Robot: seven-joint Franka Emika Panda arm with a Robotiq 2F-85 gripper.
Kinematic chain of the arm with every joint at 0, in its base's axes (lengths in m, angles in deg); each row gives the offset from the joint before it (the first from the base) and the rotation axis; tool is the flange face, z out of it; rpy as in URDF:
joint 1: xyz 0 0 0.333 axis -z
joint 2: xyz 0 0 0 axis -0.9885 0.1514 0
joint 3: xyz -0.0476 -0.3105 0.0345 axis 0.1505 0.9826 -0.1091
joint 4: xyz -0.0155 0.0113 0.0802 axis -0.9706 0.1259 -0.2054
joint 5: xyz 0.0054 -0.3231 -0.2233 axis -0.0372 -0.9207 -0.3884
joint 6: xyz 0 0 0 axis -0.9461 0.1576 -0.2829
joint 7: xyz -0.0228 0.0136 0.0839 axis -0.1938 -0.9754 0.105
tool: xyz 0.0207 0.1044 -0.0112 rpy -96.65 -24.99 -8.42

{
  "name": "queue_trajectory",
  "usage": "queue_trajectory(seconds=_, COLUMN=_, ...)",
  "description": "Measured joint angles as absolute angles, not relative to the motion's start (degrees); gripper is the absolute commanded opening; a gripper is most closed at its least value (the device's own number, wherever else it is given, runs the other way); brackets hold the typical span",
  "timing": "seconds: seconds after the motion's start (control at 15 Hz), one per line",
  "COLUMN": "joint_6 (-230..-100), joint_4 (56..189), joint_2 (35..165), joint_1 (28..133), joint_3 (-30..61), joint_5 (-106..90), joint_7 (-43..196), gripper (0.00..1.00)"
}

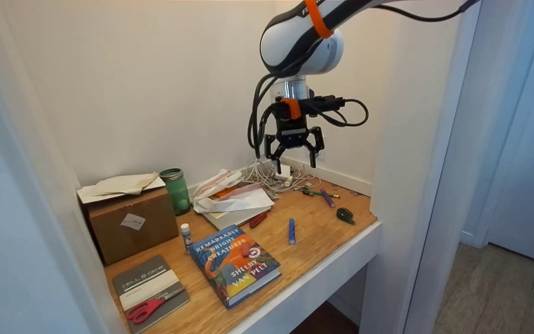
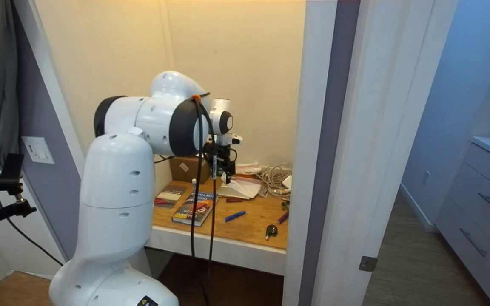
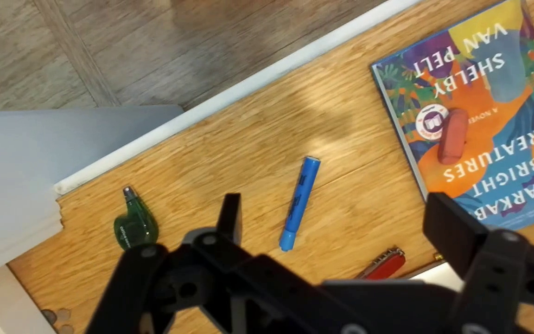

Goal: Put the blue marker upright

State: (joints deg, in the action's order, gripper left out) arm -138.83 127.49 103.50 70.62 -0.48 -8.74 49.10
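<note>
Blue marker (image 3: pixel 300 204) lies flat on the wooden worktop (image 1: pixel 315 227), between a book (image 1: pixel 234 266) and a small dark green object (image 1: pixel 344 215); nothing seems done, so gripping, turning and standing it on end remain. Above, the end effector (image 1: pixel 296 167) is spread wide, empty. A green jar (image 1: pixel 174 190) seems to hold something (too dim to name); the cardboard box (image 1: pixel 153 232) hides its inside.

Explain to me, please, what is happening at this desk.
A robot arm holds its open, empty pincer above the desk. The blue marker lies flat there, untouched and apart from the book. The task is to stand the marker upright, and that is not yet done.
</note>
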Motion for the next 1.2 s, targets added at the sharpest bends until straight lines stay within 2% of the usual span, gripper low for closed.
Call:
queue_trajectory(seconds=0.27, joint_6=-138.9, joint_4=123.4, joint_2=110.0, joint_1=69.0, joint_3=1.4, joint_5=-8.7, joint_7=50.5, gripper=1.0)
queue_trajectory(seconds=0.87, joint_6=-138.9, joint_4=123.4, joint_2=109.8, joint_1=68.2, joint_3=2.6, joint_5=-8.6, joint_7=50.5, gripper=1.0)
queue_trajectory(seconds=1.2, joint_6=-136.9, joint_4=120.8, joint_2=114.6, joint_1=68.9, joint_3=4.5, joint_5=-4.8, joint_7=55.6, gripper=1.0)
